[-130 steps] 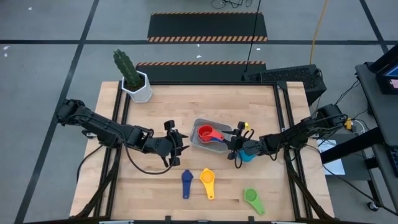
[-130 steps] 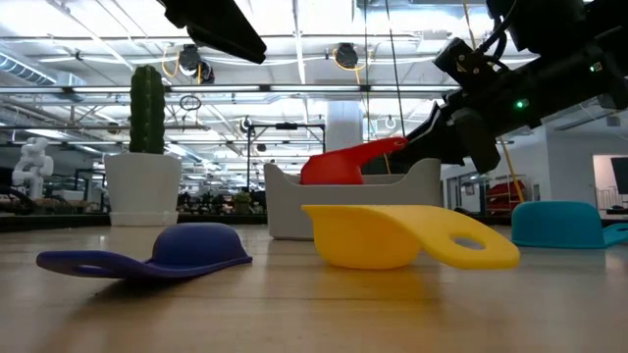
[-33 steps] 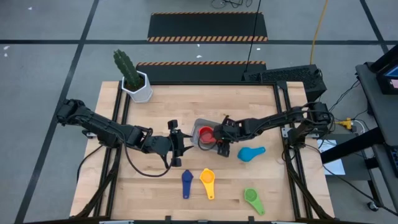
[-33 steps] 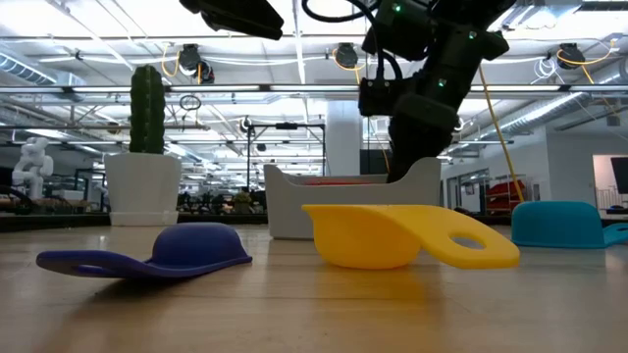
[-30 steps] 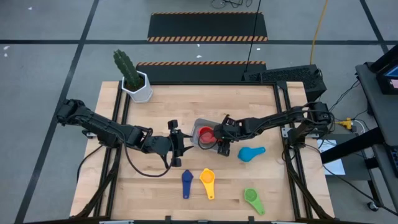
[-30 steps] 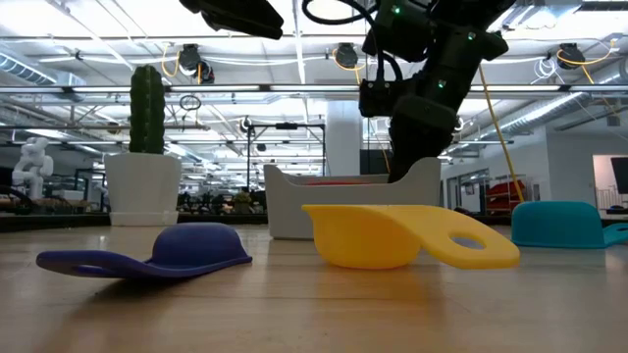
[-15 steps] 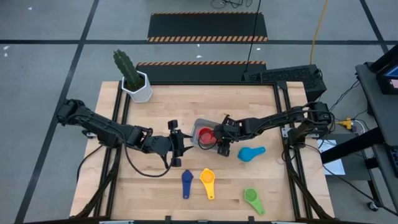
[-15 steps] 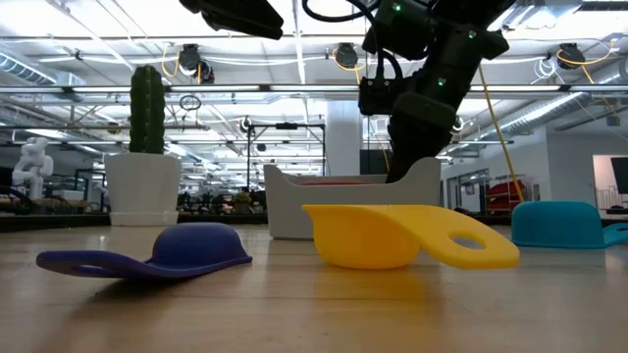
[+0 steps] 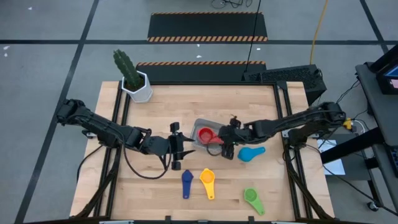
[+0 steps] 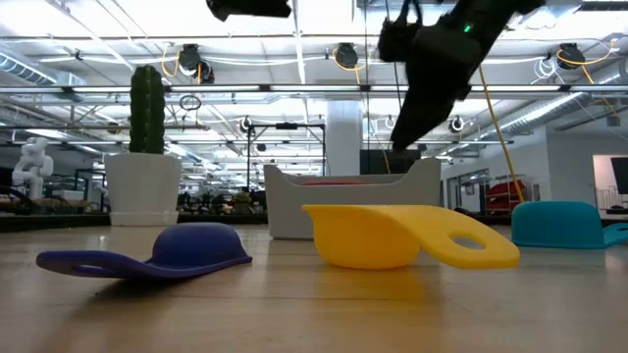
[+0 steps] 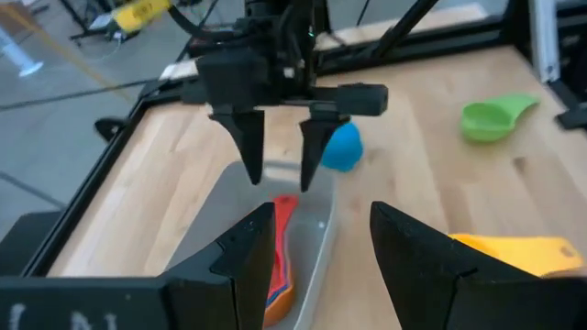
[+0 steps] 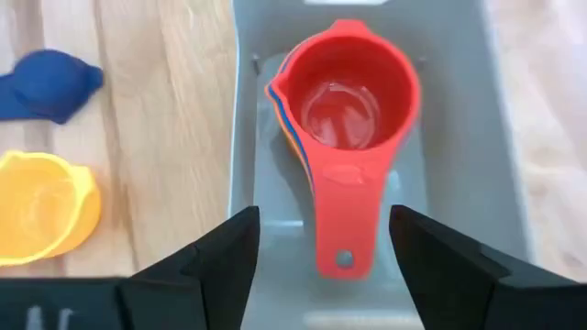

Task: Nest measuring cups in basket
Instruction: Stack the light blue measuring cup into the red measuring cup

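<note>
The right gripper (image 9: 219, 147) hovers open and empty above the basket (image 12: 500, 197), where the red cup (image 12: 353, 101) tops what appears to be a nested stack, while the left gripper (image 9: 181, 148) waits open beside the basket, leaving four cups on the table.

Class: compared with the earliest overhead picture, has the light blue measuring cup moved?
No. The light blue measuring cup lies right of the basket, as before.
</note>
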